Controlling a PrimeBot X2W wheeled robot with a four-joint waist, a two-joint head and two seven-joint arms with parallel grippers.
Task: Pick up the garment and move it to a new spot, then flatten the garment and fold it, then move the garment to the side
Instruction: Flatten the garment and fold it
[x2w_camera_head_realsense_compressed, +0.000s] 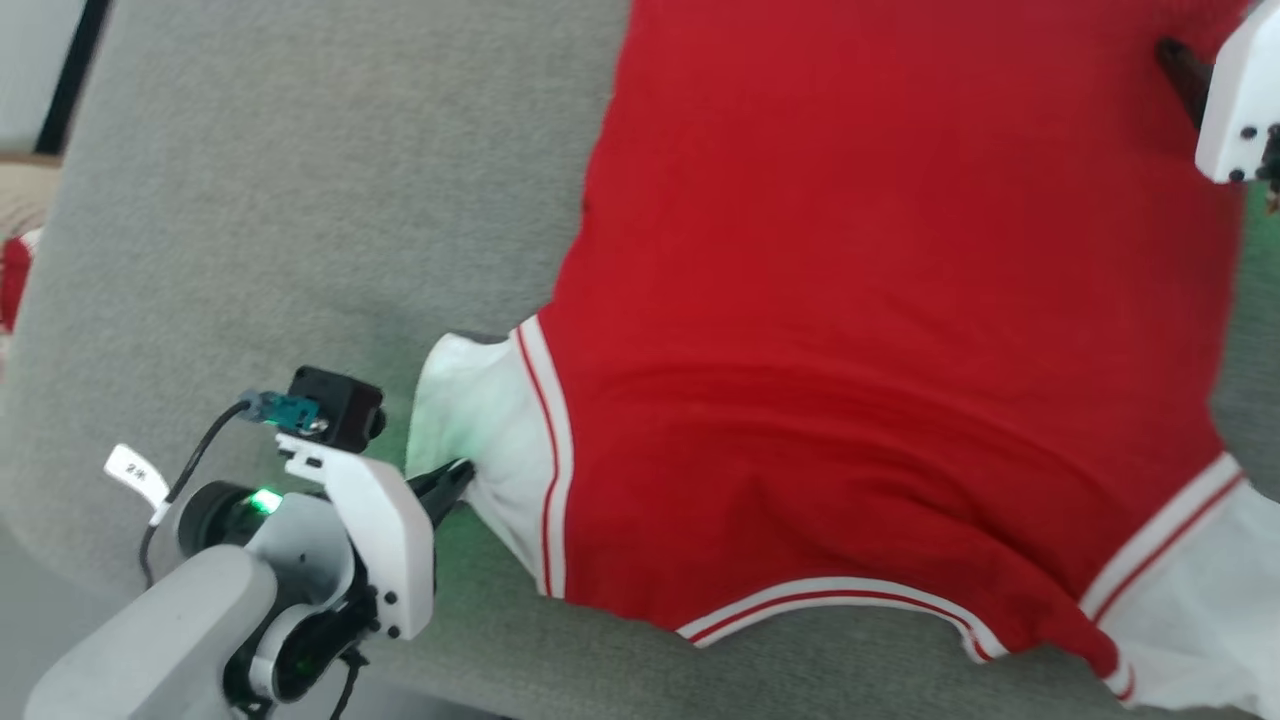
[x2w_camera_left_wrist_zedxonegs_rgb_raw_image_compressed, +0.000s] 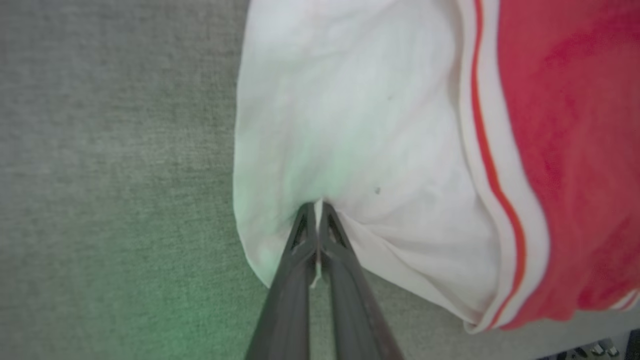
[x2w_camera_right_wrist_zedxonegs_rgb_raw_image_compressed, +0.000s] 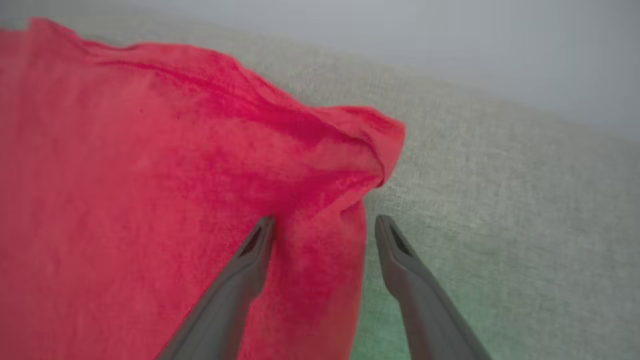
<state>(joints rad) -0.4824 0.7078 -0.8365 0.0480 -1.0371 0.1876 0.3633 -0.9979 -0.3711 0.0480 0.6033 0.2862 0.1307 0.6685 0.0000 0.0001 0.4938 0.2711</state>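
The garment (x2w_camera_head_realsense_compressed: 850, 350), red with white sleeves and red-and-white trim, lies spread on a grey cushioned surface (x2w_camera_head_realsense_compressed: 300, 200) with its plain side up. My left gripper (x2w_camera_head_realsense_compressed: 455, 480) is shut on the edge of the garment's white sleeve (x2w_camera_left_wrist_zedxonegs_rgb_raw_image_compressed: 350, 125); the fingertips (x2w_camera_left_wrist_zedxonegs_rgb_raw_image_compressed: 317, 204) pinch a fold of white cloth. At the upper right, my right gripper (x2w_camera_head_realsense_compressed: 1178, 60) stands open by the red hem. In the right wrist view its jaws (x2w_camera_right_wrist_zedxonegs_rgb_raw_image_compressed: 325, 220) straddle the rumpled corner of the red cloth (x2w_camera_right_wrist_zedxonegs_rgb_raw_image_compressed: 150, 175), one finger over the fabric and one over the grey surface.
The grey surface's front edge (x2w_camera_head_realsense_compressed: 90, 590) runs along the lower left, with pale floor below it. A red-and-white object (x2w_camera_head_realsense_compressed: 15, 280) and a beige strip (x2w_camera_head_realsense_compressed: 25, 195) lie at the far left edge. Bare grey surface stretches left of the garment.
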